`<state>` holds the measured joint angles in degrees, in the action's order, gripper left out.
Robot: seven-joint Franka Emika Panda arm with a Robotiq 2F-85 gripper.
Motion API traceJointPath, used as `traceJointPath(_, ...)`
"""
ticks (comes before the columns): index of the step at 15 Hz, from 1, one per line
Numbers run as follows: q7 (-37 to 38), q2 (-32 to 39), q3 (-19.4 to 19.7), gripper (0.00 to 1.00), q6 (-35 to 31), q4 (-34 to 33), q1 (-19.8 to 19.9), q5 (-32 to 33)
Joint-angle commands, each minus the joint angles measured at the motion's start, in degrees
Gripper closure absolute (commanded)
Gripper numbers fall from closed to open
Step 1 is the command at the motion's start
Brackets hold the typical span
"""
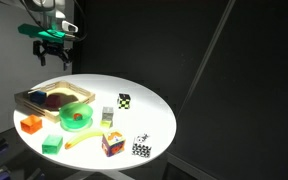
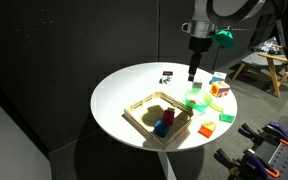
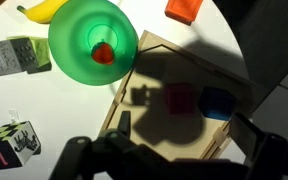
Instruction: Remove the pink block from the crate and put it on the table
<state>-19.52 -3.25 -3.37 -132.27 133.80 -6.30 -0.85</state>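
Observation:
The pink block (image 3: pixel 179 100) lies inside the light-wood crate (image 3: pixel 144 70), right beside a blue block (image 3: pixel 217 103). Both are in the gripper's shadow in the wrist view. In an exterior view the pink block (image 2: pixel 169 117) and the blue block (image 2: pixel 160 127) sit in the crate (image 2: pixel 144 103) on the round white table (image 2: pixel 119 95). My gripper (image 3: pixel 184 130) is open and empty, and hangs well above the crate. It also shows in both exterior views (image 1: pixel 52 45) (image 2: pixel 192 72). The crate (image 1: pixel 32 96) stands at the table's (image 1: pixel 149 115) side.
A round green bowl (image 3: pixel 92 42) with a small red thing inside stands against the crate. An orange block (image 3: pixel 184 10), a banana (image 3: pixel 44 10), a green block (image 1: pixel 52 144), a multicoloured cube (image 1: pixel 112 143) and black-and-white cubes (image 1: pixel 124 100) lie around.

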Motion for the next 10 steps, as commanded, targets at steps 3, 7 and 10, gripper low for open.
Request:
traceJointPath(3,0.2,3.0,-1.3,0.0,-5.7,0.4,0.1,0.5)
traceJointPath(7,2.0,5.2,-2.1,0.0,-9.1,0.4,0.0,1.5)
traceJointPath(10,3.5,6.7,-2.7,0.0,-10.7,0.4,-0.2,2.3)
